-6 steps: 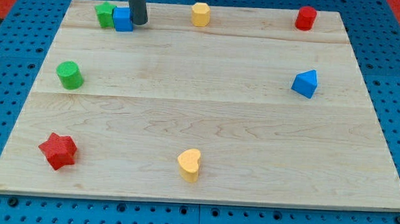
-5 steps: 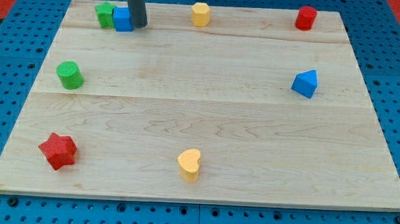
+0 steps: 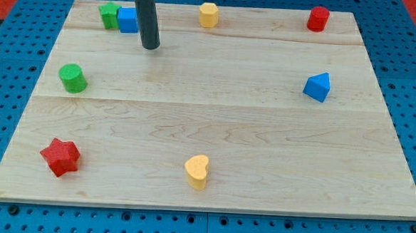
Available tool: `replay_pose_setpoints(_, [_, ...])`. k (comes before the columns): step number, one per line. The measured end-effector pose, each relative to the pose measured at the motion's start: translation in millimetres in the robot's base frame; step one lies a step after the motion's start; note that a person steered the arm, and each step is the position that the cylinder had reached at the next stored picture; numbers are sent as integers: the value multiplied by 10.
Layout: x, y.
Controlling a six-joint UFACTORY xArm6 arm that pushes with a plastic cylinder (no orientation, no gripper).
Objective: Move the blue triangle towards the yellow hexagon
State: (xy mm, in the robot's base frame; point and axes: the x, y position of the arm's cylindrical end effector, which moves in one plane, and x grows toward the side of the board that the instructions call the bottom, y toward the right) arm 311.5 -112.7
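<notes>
My tip point(image 3: 150, 47), a bare rod without jaws, touches nothing, well apart from the blue triangle point(image 3: 317, 87).

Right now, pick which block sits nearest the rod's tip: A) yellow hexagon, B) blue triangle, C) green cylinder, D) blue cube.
D: my tip stands just below and to the view's right of the blue cube, apart from it; the other three lie much farther off.

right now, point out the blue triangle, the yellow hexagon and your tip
blue triangle point(image 3: 317, 87): camera view, on its front face, at the view's right.
yellow hexagon point(image 3: 209, 14): camera view, on its top face, near the view's top edge.
my tip point(image 3: 150, 46): camera view, at the rod's very end, just below-right of the blue cube.
</notes>
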Motion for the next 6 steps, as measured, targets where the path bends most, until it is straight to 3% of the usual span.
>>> replay_pose_setpoints(4, [0,481])
replay_pose_setpoints(6, [-13,1392])
